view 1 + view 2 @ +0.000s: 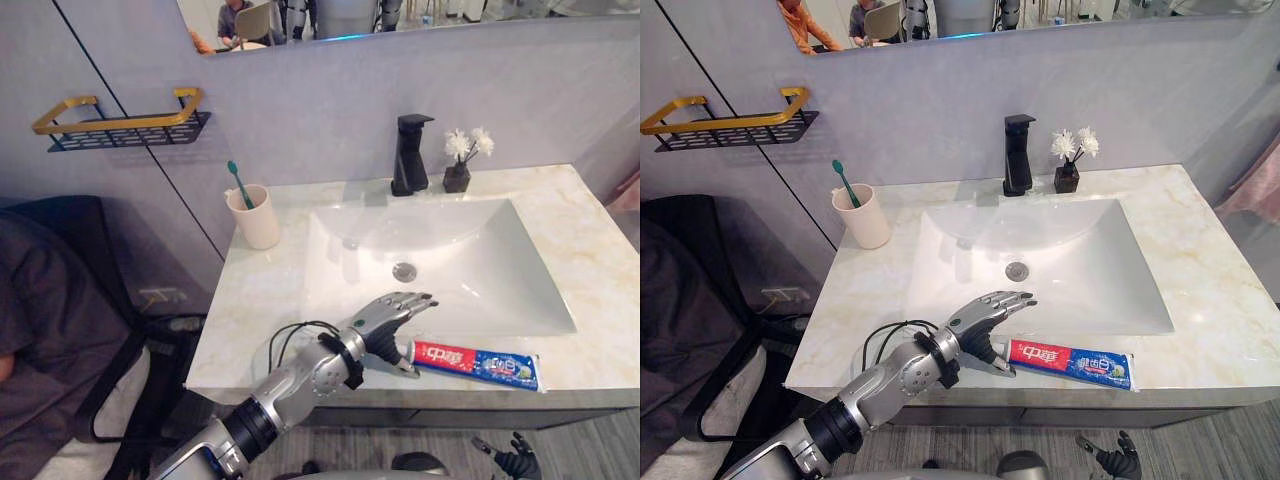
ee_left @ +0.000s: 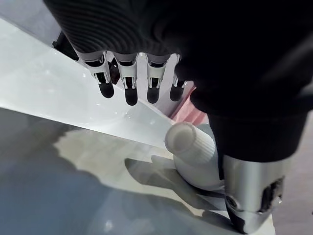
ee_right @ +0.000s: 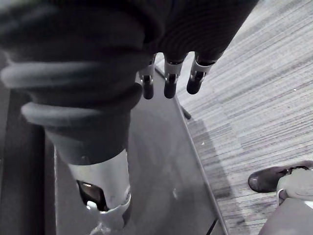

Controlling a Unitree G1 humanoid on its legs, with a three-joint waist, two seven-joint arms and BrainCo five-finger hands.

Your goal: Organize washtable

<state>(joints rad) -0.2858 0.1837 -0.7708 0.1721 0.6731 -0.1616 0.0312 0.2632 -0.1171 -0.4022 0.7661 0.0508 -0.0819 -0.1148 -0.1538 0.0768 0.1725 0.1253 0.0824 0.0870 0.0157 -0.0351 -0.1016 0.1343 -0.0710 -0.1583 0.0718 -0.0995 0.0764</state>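
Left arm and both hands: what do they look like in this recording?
The left arm is silver-grey metal with black sections at the joints. A dark ribbed cover wraps the wrist and the palm of the left hand. Its fingers are silver with dark tips, and its thumb is silver too. The right hand has the same cover and fingers.

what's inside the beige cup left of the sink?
A green toothbrush stands in the cup, leaning, its upper end above the rim. Its lower handle and the cup's bottom are hidden by the cup's side.
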